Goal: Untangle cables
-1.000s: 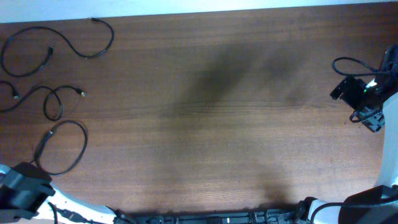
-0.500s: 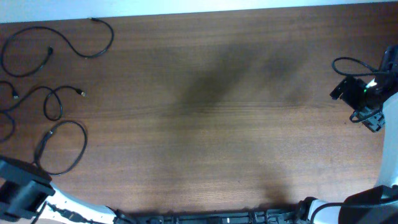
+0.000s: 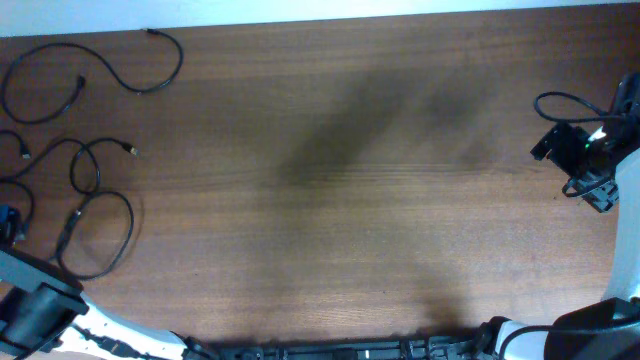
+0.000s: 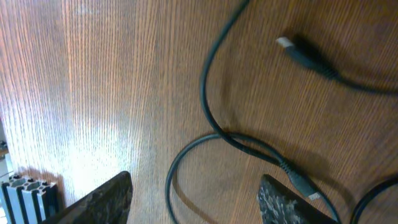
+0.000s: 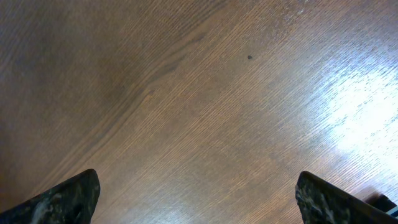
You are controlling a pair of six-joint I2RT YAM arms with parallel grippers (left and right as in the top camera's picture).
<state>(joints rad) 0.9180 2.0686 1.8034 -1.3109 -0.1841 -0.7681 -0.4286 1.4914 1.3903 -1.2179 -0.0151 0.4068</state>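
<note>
Right, my left gripper (image 4: 196,208) is spread wide with nothing pinched, its dark, speckled fingertips (image 4: 102,202) low over the table (image 3: 330,170). Curving between them is one of the cables (image 4: 208,106), a thin black cord, smooth and round, crossing the reddish-brown wood grain. Farther up lies a small plug (image 4: 297,48) with a pale metal tip, a bit blurred, and a second plug end sits just beside my other fingertip. From overhead, the cables lie along the left side of the table, from the far corner down toward the near edge, as separate loose curves plus one oval loop (image 3: 130,225). Over on the right, my right gripper (image 5: 199,205) is open too, holding nothing, above glossy wood with fine straight grain.
</note>
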